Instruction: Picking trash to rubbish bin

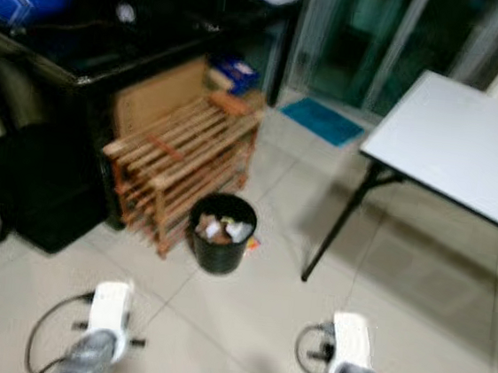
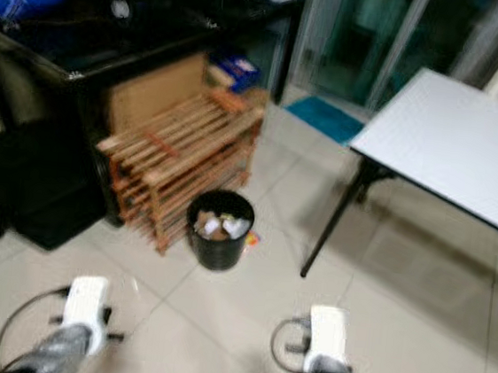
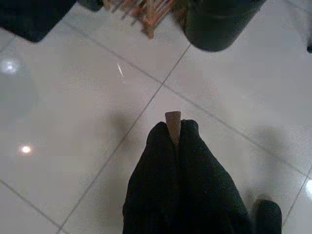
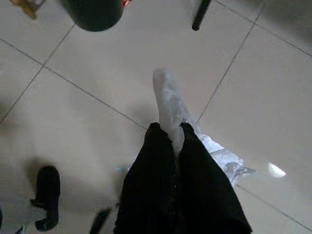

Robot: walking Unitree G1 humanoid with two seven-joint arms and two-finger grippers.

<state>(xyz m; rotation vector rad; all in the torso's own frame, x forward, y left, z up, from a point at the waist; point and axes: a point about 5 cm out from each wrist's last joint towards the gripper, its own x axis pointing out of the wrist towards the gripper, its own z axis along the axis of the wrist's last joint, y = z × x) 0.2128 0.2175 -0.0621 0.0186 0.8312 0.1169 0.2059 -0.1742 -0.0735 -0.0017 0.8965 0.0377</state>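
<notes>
Claws first: my left claw (image 3: pixel 173 127) is clamped on a small brown scrap (image 3: pixel 172 124) that pokes up between the fingertips, and my right claw (image 4: pixel 168 130) is clamped on a crumpled piece of clear plastic wrap (image 4: pixel 168 105), which rises past the tips and also spills out beside the fingers. Both hang over the pale tiled floor (image 1: pixel 244 320), and in the lower part of the head frame I see the two silver arms with their white wrist housings, left (image 1: pixel 111 307) and right (image 1: pixel 349 338). Ahead of them, near the middle of the frame, stands the black rubbish bin (image 1: pixel 221 234), upright, with crumpled paper already inside. A bit of red litter (image 1: pixel 252 241) lies on the floor just beside it. Touching or just behind the bin, toward the centre left, is a wooden slatted rack (image 1: pixel 181 157), with a black desk (image 1: pixel 85 53) beyond it. At the right of the frame is a white table (image 1: pixel 467 147) on black legs, well apart from the bin.
</notes>
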